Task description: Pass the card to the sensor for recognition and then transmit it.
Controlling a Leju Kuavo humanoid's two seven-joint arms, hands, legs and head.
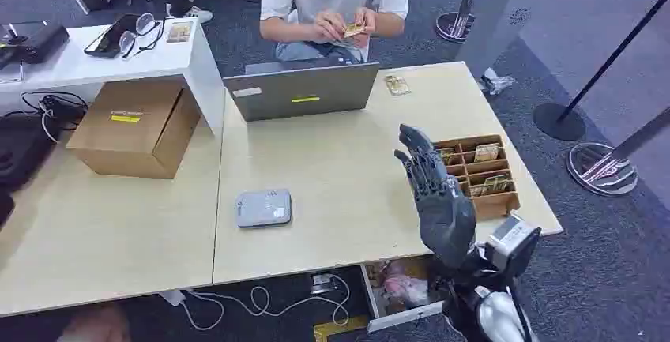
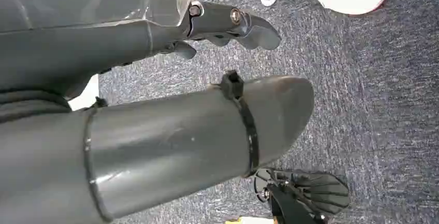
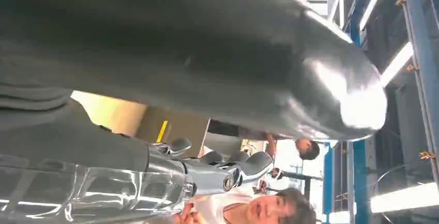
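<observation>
I see my right hand (image 1: 433,192) raised above the table's (image 1: 332,160) right part, fingers straight and spread, holding nothing. It stands just in front of the wooden card tray (image 1: 479,174), which sits near the table's right edge with cards in its compartments. My left hand (image 2: 155,131) hangs over grey carpet in its wrist view, fingers (image 2: 243,25) loosely extended and apart, nothing in them.

The grey sensor (image 1: 264,208) lies flat near the front edge, well to the left of my right hand, with bare tabletop between them. A person sitting across the table holds a card (image 1: 355,29) in both hands. One loose card (image 1: 397,84) lies beside the laptop (image 1: 302,91). A cardboard box (image 1: 136,127) stands far left.
</observation>
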